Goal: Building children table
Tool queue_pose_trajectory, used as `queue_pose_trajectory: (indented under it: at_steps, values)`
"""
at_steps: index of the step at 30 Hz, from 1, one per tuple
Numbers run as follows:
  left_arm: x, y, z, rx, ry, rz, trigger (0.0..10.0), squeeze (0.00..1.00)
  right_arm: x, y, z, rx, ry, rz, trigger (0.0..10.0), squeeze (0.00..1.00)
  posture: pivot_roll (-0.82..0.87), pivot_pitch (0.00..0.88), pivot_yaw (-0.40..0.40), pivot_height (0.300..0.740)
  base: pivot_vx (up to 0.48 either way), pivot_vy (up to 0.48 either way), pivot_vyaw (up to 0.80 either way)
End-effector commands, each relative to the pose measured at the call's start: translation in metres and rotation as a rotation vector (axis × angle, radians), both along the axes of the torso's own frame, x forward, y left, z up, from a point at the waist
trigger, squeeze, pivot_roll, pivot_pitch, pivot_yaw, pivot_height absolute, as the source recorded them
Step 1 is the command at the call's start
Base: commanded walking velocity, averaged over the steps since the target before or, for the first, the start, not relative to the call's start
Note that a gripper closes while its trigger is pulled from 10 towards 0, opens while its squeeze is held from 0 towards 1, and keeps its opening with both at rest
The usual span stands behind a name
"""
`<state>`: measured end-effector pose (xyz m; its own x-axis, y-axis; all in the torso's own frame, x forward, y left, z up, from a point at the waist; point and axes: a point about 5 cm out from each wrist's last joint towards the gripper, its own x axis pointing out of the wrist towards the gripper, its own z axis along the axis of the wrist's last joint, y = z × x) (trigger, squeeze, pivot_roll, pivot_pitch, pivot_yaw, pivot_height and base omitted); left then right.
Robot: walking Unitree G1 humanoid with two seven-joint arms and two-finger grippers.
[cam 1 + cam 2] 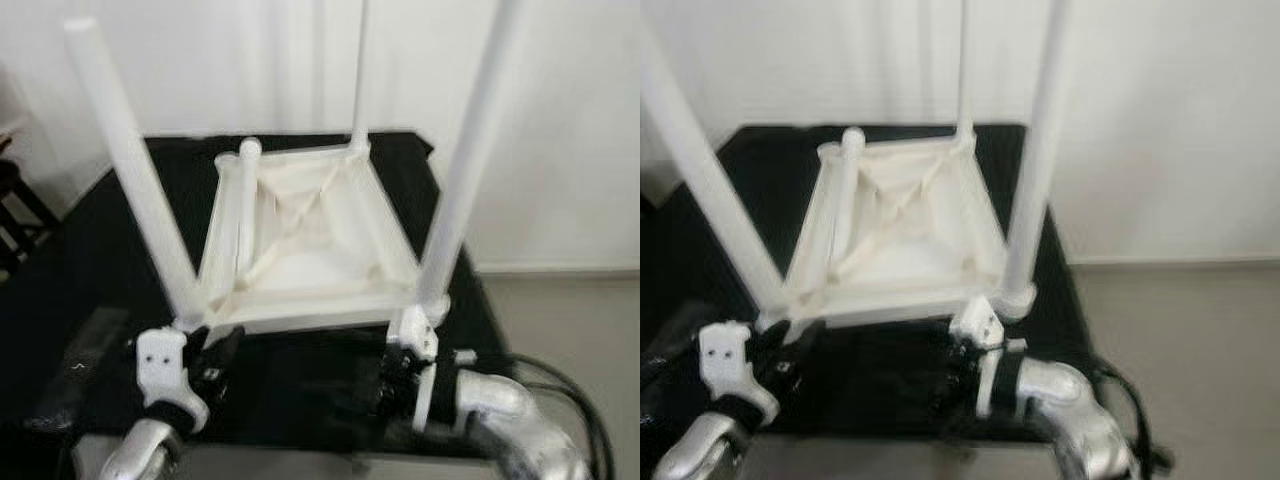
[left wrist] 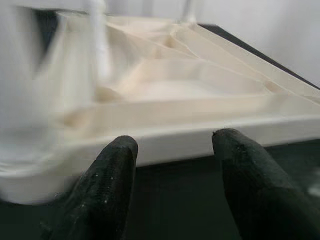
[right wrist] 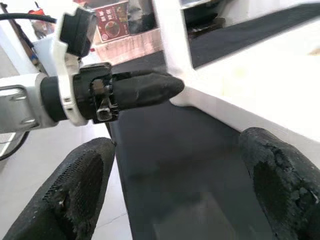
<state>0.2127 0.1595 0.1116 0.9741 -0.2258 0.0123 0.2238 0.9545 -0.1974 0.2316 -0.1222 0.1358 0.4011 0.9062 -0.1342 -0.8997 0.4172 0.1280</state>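
Note:
A white children's table (image 1: 300,270) lies upside down on a black-covered surface (image 1: 100,250). Two thick legs stand up at its near corners, one left (image 1: 135,170) and one right (image 1: 465,170). A thin leg (image 1: 358,80) rises at the far right corner. A fourth leg (image 1: 247,200) shows by the far left corner; I cannot tell whether it is fixed. My left gripper (image 1: 215,355) is open just short of the near left corner, its fingers (image 2: 107,180) facing the tabletop's rim (image 2: 175,142). My right gripper (image 1: 395,375) is open under the near right corner.
A white wall stands behind the work surface. Grey floor (image 1: 570,320) lies to the right, with black cables (image 1: 590,410) beside my right arm. Dark furniture (image 1: 15,210) stands at the far left. In the right wrist view my left gripper (image 3: 135,90) points across the black surface.

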Motion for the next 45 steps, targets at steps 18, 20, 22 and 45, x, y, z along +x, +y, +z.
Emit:
queue_pose_trajectory:
  at_steps: [18,20,22,45]
  values:
    - [0.005,-0.001,0.004,-0.003,-0.014,-0.025,10.0,0.00,0.034,-0.003,0.015,-0.005,-0.132,-0.228,10.0,0.00,-0.11,0.058,0.050,0.740,0.000,-0.462,0.00]
    - [0.010,-0.001,0.012,-0.075,-0.037,-0.010,10.0,0.00,0.045,0.001,0.018,-0.028,-0.164,-0.299,10.0,0.00,-0.11,0.057,0.051,0.740,0.000,-0.461,0.00]
    - [0.013,-0.002,0.016,-0.092,-0.050,-0.013,10.0,0.00,0.049,0.003,0.018,-0.047,-0.176,-0.332,10.0,0.00,-0.11,0.055,0.047,0.740,0.000,-0.465,0.00]
    - [0.032,-0.023,0.010,-0.025,0.028,-0.072,10.0,0.00,0.070,0.043,-0.004,-0.191,-0.213,-0.422,10.0,0.00,-0.12,0.043,0.058,0.740,0.000,-0.385,0.00]
